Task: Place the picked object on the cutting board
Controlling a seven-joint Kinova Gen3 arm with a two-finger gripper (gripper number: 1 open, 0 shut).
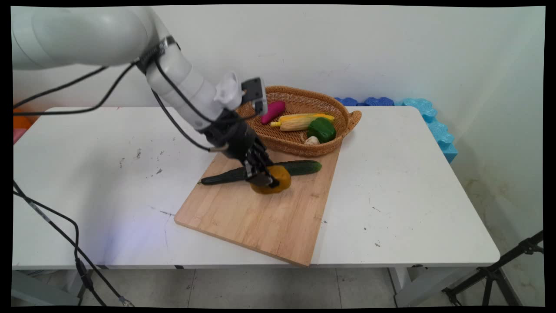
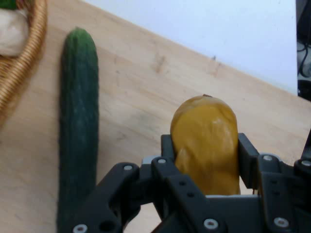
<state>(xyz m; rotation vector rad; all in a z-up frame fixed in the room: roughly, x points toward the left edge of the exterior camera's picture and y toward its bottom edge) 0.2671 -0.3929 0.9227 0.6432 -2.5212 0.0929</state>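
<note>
The gripper point(image 1: 268, 179) is clamped on a mango point(image 2: 206, 141) beside a cucumber point(image 1: 278, 169); a basket point(image 1: 304, 148) sits behind, on the worktop's point(image 1: 412, 195) cutting board point(image 1: 260, 217).

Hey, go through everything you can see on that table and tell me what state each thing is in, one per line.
Black two-finger pincer: shut on the yellow-orange mango.
Yellow-orange mango: gripped, low over the board.
Long dark green cucumber: lying flat on the board, untouched.
Wooden cutting board: flat on the white table.
Oval wicker basket: upright, holding purple sweet potato, corn cob, green bell pepper, white garlic bulb.
</note>
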